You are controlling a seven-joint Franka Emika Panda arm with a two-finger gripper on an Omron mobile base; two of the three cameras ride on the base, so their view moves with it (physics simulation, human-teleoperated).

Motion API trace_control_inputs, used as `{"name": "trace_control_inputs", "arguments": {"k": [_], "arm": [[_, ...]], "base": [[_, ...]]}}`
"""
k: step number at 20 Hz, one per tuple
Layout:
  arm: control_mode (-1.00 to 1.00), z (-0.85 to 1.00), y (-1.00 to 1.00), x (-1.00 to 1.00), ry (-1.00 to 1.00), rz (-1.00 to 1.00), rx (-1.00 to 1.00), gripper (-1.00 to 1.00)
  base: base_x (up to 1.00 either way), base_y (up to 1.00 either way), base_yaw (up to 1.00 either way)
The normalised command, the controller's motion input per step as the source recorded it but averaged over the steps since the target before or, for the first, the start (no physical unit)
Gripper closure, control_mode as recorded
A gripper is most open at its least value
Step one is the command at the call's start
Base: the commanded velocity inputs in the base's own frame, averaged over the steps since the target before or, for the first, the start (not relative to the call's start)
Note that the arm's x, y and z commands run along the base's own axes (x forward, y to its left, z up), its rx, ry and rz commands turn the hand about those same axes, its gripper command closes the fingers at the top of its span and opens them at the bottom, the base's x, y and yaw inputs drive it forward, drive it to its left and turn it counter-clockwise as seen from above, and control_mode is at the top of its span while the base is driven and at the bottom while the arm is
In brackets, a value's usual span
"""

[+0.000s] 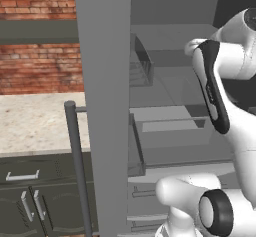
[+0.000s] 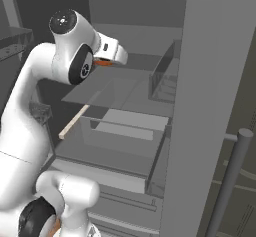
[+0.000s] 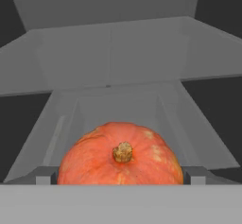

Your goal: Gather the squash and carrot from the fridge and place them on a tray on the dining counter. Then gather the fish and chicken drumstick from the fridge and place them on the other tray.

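An orange squash (image 3: pixel 120 157) with a short brown stem is held in my gripper, off the shelf, close in front of the hand camera. My gripper (image 3: pixel 120 176) is closed on the squash, with one grey fingertip (image 3: pixel 46 176) at each side of the squash, pressed on its skin. In the right base view a sliver of the squash (image 2: pixel 103 62) shows just under my hand, which reaches into the upper part of the fridge. The carrot, fish, chicken drumstick and trays are out of view.
The open fridge door (image 1: pixel 105 106) with its long bar handle (image 1: pixel 77 166) stands at my left. Glass shelves (image 2: pixel 115 88) and a drawer (image 2: pixel 125 126) lie below my hand. A speckled counter (image 1: pixel 35 121) runs beyond the door.
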Motion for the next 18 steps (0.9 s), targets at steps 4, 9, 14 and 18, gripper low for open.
{"name": "trace_control_inputs", "arguments": {"k": [4,9,14,18], "arm": [[-1.00,-0.02,0.12,-1.00,0.00,0.04,0.00,1.00],[-1.00,-0.02,0.15,-0.97,0.00,0.00,0.00,1.00],[-1.00,-0.25,0.19,-0.89,0.00,0.00,0.00,1.00],[-1.00,-0.31,0.23,-0.74,-0.01,0.00,0.00,1.00]], "base": [[0.00,0.00,0.00],[0.00,0.00,0.00],[0.00,0.00,0.00],[0.00,0.00,0.00]]}}
